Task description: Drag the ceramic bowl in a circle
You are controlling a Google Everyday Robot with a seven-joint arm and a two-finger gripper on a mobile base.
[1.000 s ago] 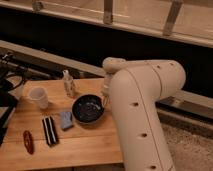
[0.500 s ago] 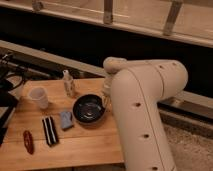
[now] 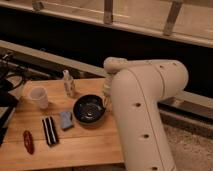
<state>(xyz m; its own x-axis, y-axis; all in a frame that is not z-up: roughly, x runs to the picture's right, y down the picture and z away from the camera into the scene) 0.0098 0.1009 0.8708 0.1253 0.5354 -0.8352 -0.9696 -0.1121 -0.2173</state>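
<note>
The ceramic bowl is round, shallow and glossy dark, with faint light streaks inside. It sits near the middle of the wooden table. My gripper is at the bowl's right rim, mostly hidden behind my big white arm, which reaches in from the right.
A small white cup stands at the left. A small clear bottle is behind the bowl. A blue packet, a black striped object and a red object lie in front left. Dark equipment is at the left edge.
</note>
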